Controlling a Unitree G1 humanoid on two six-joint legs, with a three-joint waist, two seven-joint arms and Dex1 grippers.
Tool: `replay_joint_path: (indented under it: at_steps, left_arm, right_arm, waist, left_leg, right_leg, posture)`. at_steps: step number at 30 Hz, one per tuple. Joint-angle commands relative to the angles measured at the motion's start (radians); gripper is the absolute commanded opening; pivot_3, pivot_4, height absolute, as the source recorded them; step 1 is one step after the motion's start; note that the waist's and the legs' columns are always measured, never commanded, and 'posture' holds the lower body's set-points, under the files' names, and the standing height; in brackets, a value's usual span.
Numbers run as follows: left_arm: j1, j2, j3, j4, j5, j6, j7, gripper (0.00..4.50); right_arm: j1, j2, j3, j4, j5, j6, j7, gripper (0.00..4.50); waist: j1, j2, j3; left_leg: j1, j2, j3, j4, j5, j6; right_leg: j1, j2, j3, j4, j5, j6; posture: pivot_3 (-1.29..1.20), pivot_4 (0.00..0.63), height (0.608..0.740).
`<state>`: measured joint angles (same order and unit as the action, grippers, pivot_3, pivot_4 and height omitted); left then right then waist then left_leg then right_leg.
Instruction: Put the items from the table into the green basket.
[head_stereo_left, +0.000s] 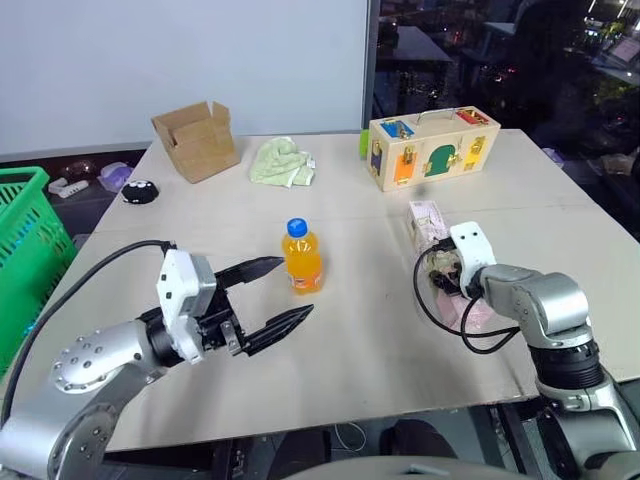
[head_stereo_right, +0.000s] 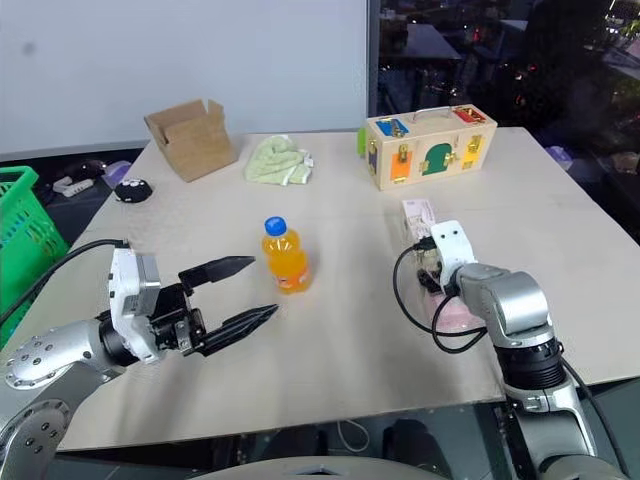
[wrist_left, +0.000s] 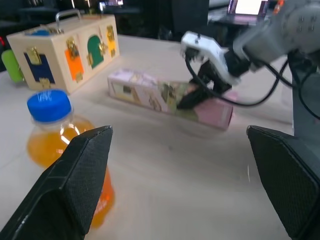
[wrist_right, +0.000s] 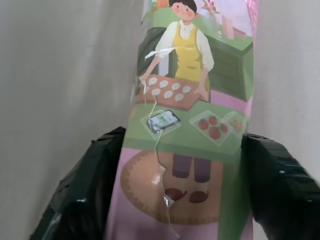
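A long pink carton (wrist_right: 190, 100) with cartoon pictures lies flat on the pale table (head_stereo_left: 330, 360), right of centre. My right gripper (head_stereo_left: 440, 275) points down over the carton's near half, and its black fingers (wrist_right: 85, 190) press against both long sides. The carton's far end (head_stereo_left: 427, 222) sticks out beyond the gripper. An orange bottle (head_stereo_left: 302, 262) with a blue cap stands upright mid-table. My left gripper (head_stereo_left: 296, 287) hangs open just in front of the bottle and to its left, holding nothing. The green basket (head_stereo_left: 25, 240) stands off the table's left edge.
Along the far side of the table are an open cardboard box (head_stereo_left: 197, 140), a crumpled pale green cloth (head_stereo_left: 282, 160) and a wooden latch box (head_stereo_left: 432, 147) with a handle. A small black object (head_stereo_left: 139, 191) lies near the left edge.
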<state>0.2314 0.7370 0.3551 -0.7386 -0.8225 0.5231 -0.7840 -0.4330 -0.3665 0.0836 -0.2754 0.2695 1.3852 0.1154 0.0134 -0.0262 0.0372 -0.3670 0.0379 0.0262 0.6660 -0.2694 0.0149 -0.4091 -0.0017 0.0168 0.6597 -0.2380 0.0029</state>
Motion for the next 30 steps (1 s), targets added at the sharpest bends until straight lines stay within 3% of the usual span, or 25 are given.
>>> replay_joint_path:
  at_steps: [1,9,12,16,22,26,30]
  left_arm:
    - [-0.034,0.004,-0.011,-0.02,-0.019,0.002,0.014,4.5]
    - [-0.076,-0.008,-0.023,-0.003,-0.053,0.02,0.035,4.5]
    - [-0.092,-0.011,-0.035,-0.003,-0.064,0.031,0.051,4.5]
    - [-0.105,-0.013,-0.057,-0.003,-0.058,0.033,0.057,4.5]
    - [-0.121,-0.015,-0.056,0.003,-0.071,0.041,0.066,4.5]
    - [-0.155,-0.036,-0.048,0.008,-0.16,0.083,0.134,4.5]
    - [-0.254,-0.083,-0.068,0.022,-0.403,0.167,0.324,4.5]
  right_arm:
    - [0.023,-0.062,0.025,0.005,-0.022,-0.031,0.035,3.47]
    - [0.037,-0.064,-0.048,-0.05,0.027,-0.132,0.114,3.47]
    - [0.063,-0.133,-0.036,-0.059,0.021,-0.151,0.159,3.47]
    - [0.063,-0.152,-0.026,-0.03,0.018,-0.159,0.178,2.25]
    - [0.049,-0.15,-0.045,-0.019,0.013,-0.238,0.196,2.13]
    - [0.061,-0.154,-0.136,-0.085,0.084,-0.327,0.275,2.13]
    - [0.063,-0.11,-0.305,-0.194,0.324,-0.334,0.426,2.13]
  waist:
    - [0.001,0.0,0.0]
    - [-0.001,0.0,0.0]
    - [-0.001,0.003,0.002]
    - [-0.001,0.003,0.003]
    - [-0.003,0.003,0.003]
    - [-0.003,0.004,0.004]
    - [-0.001,0.004,0.005]
  left_leg:
    - [0.0,0.0,0.0,0.0,0.0,0.0]
    - [-0.001,0.0,0.0,-0.001,0.0,0.0]
    - [-0.002,0.0,0.0,-0.001,0.0,0.0]
    - [-0.003,-0.001,-0.001,-0.002,0.0,0.0]
    - [-0.003,-0.001,0.0,-0.002,0.0,0.0]
    - [-0.003,-0.001,0.002,-0.002,0.0,0.0]
    - [-0.008,-0.001,-0.003,-0.002,0.0,0.0]
  right_leg:
    - [0.0,0.0,0.0,0.0,0.0,0.0]
    - [0.0,0.0,0.001,-0.001,0.0,0.0]
    - [-0.002,0.0,0.001,-0.001,0.0,0.0]
    - [-0.002,0.001,0.001,-0.001,0.0,0.0]
    - [-0.003,0.002,0.001,-0.001,0.0,0.0]
    - [-0.003,0.001,0.001,-0.001,0.0,0.001]
    - [-0.005,0.002,0.001,-0.002,0.002,0.004]
  posture:
    - [0.09,0.006,0.74]
    - [0.07,0.0,0.74]
    - [0.07,0.0,0.74]
    - [0.06,0.0,0.74]
    - [0.06,0.0,0.74]
    - [0.06,0.0,0.74]
    - [0.04,0.0,0.74]
